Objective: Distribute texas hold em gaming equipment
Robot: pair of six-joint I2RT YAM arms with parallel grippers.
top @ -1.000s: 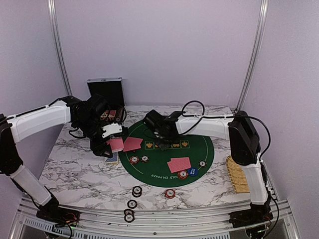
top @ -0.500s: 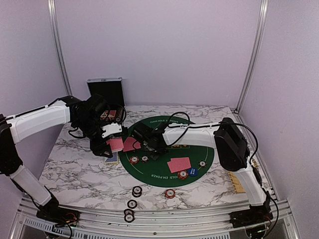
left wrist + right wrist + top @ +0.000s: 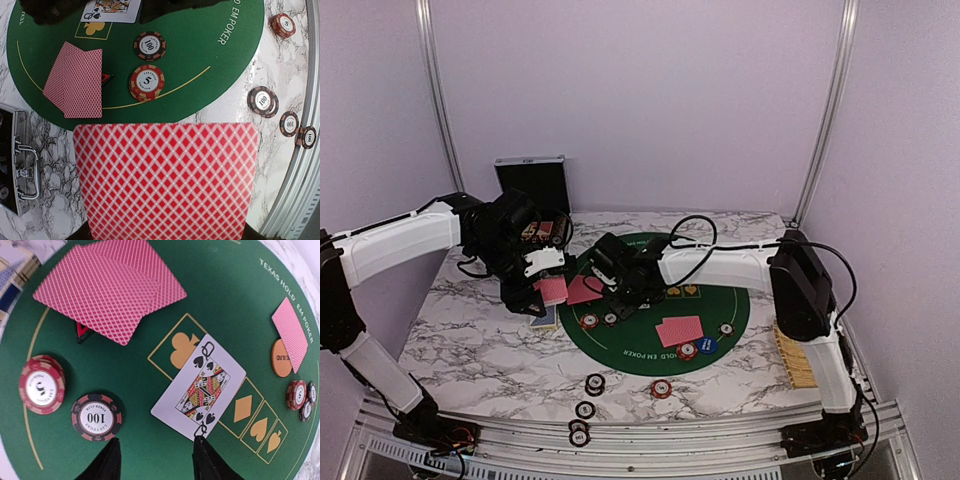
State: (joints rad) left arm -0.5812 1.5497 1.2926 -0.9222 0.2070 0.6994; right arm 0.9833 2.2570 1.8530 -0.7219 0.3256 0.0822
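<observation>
Playing cards: a face-up queen (image 3: pixel 200 385) lies flat on the green mat (image 3: pixel 220 290), slanted across the row of suit boxes just beside the club box (image 3: pixel 182 350). A face-down pair (image 3: pixel 110 285) lies near it, and more cards are held in the air at the mat's edge.
Right end effector (image 3: pixel 156 452): its fingers stand apart with nothing between them, low over the queen's near edge. One fingertip is at the card's corner; contact cannot be told.
Left end effector (image 3: pixel 544 296): clamped wide on red-backed cards (image 3: pixel 165 175) above the counter (image 3: pixel 470 340). Whether it holds one card or several cannot be told.
Risk, drag: if that fingertip is on the corner, pulling away sideways could twist the queen further off its box or flip its edge up. A straight lift looks safer.
Risk, chips: the 100 chip (image 3: pixel 96 417) sits just beside the other finger, with the 5 stack (image 3: pixel 42 385) near. A sweeping retreat could knock either out of place.
Risk, marker: the triangular marker (image 3: pixel 81 331) peeks from under the face-down pair. A nudge to those cards would shift or bury it.
Risk, arms: both end effectors are close together over the same side of the mat. If they cross paths they could bump.
Risk, held cards: the grip is on a thin edge. A jolt could let a card slide out and fall among the chips.
</observation>
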